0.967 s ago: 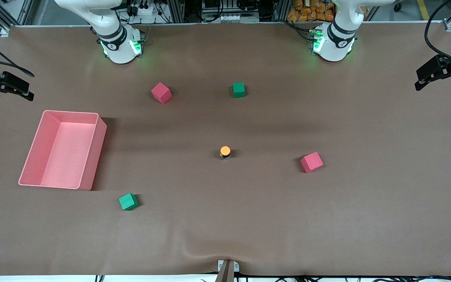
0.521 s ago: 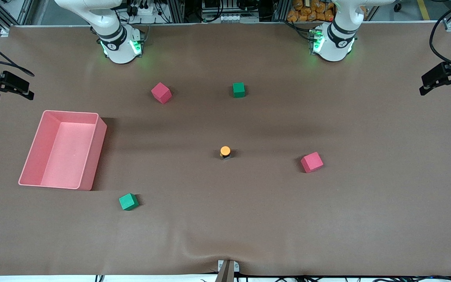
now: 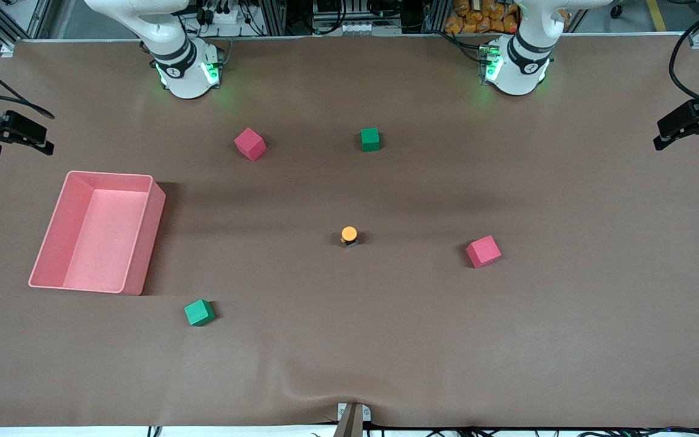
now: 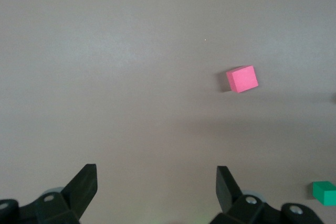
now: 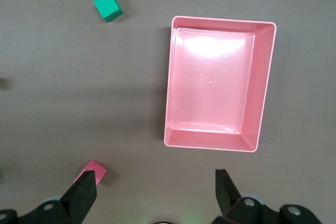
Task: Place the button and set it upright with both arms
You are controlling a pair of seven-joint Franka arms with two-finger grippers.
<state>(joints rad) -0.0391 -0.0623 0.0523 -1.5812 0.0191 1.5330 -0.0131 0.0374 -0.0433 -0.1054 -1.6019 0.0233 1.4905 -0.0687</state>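
The button (image 3: 349,234) stands upright in the middle of the table, orange cap on top of its dark body, with nothing touching it. Neither wrist view shows it. My left gripper (image 3: 661,137) hangs open over the table's edge at the left arm's end, well away from the button. In the left wrist view the left gripper (image 4: 157,182) has only bare table between its fingers. My right gripper (image 3: 47,139) is open over the right arm's end of the table. In the right wrist view the right gripper (image 5: 156,187) is likewise empty.
A pink bin (image 3: 154,243) (image 5: 264,87) lies toward the right arm's end. Red cubes (image 3: 250,144) (image 3: 483,250) and green cubes (image 3: 370,139) (image 3: 199,312) are scattered around the button. The wrist views show a red cube (image 4: 242,79), green cube (image 4: 324,192), green cube (image 5: 108,6) and red cube (image 5: 94,170).
My left gripper has drifted outward toward the left arm's end of the table. The right gripper, the button and the cubes have stayed put.
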